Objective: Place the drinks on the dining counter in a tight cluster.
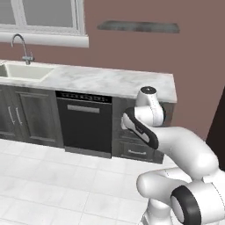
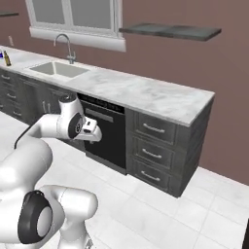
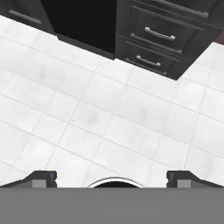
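Drink bottle [image 2: 7, 58], slim and dark with a yellowish band, stands upright at the far left end of the marble tabletop [image 2: 146, 95] along the wall; it is too small to read more of it. It stands past the sink [image 2: 56, 69] and its curved faucet [image 2: 65, 46], near the left edge of the right base view. Beneath the tabletop, a black dishwasher [image 2: 104, 136] sits right of the sink, and a stack of three dark drawers [image 2: 153, 153] with metal handles fills the right end. A window [image 2: 73, 14] is above the sink and a dark shelf [image 2: 170, 31] hangs on the wall above the right end. The gripper [image 3: 113, 179] hangs over the white tiled floor [image 3: 109, 118] in front of the dishwasher and drawers, well apart from the bottle, pointing down at the tiles. Its fingers [image 3: 43, 178] are spread wide with nothing between them.
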